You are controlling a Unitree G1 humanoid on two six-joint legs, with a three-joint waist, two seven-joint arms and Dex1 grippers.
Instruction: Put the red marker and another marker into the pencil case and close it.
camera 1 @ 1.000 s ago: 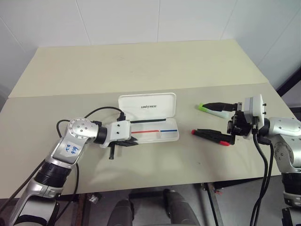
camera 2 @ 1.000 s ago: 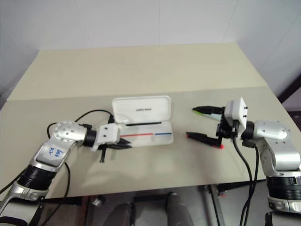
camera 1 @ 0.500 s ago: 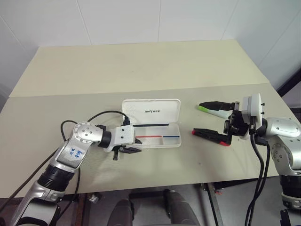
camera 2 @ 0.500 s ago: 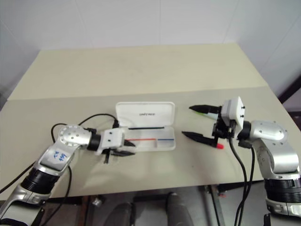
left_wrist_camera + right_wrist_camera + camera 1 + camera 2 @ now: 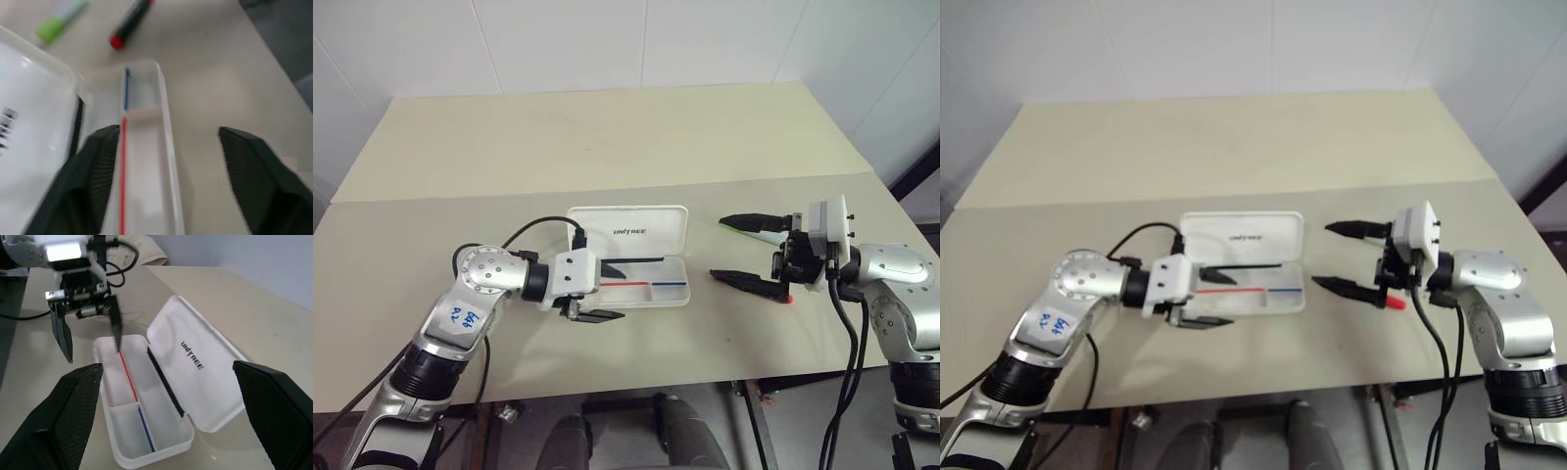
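1. Pencil case (image 5: 631,257), head view: I see it lying lid-open mid-counter (image 5: 607,137), nothing inside; left hand (image 5: 605,294) released at its near-left end, right hand (image 5: 736,251) released, empty.
2. Left wrist: red marker (image 5: 129,22) and green-capped marker (image 5: 61,20) lie on the counter beyond the case.
3. Right wrist: tray empty; loading and closing remain.

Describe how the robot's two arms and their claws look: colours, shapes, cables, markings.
Both arms are silver-grey metal with rounded joint housings and white boxy wrist blocks. Each ends in a claw, the left claw and the right claw, made of two tapered black fingers. Black cables loop along each forearm. The left arm carries a white sticker with blue handwriting.
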